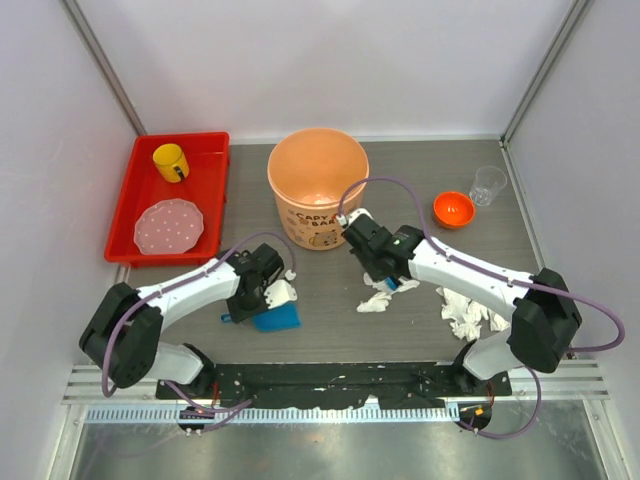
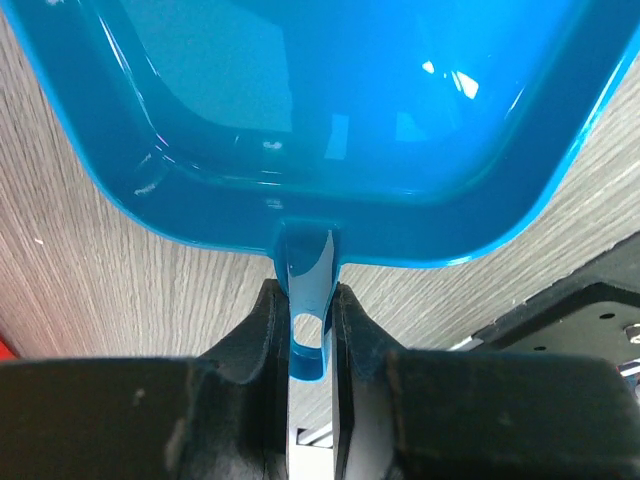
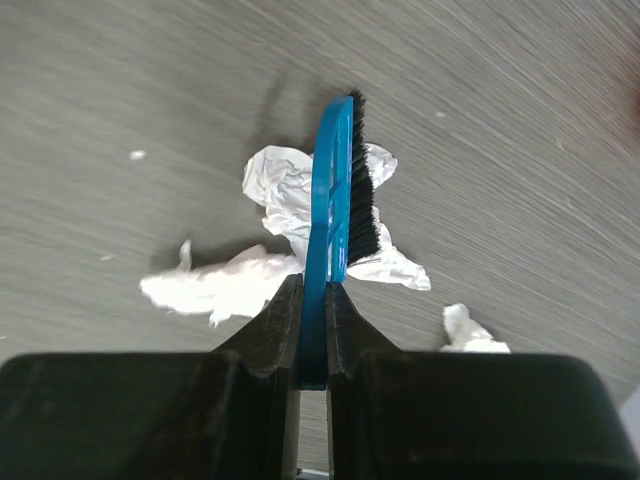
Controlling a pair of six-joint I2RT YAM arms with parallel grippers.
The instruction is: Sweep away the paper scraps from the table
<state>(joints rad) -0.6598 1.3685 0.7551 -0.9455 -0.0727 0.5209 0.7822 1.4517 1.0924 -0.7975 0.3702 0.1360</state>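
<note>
Crumpled white paper scraps lie on the grey wood-grain table: one bunch in the middle, another at the right. My left gripper is shut on the dustpan's handle; the pan rests on the table and looks empty. My right gripper is shut on a blue brush with black bristles, held over the middle scraps. A small scrap lies to its right.
An orange bucket stands behind the middle scraps. A red tray at the back left holds a yellow cup and a pink speckled plate. An orange bowl and a clear cup stand at the back right.
</note>
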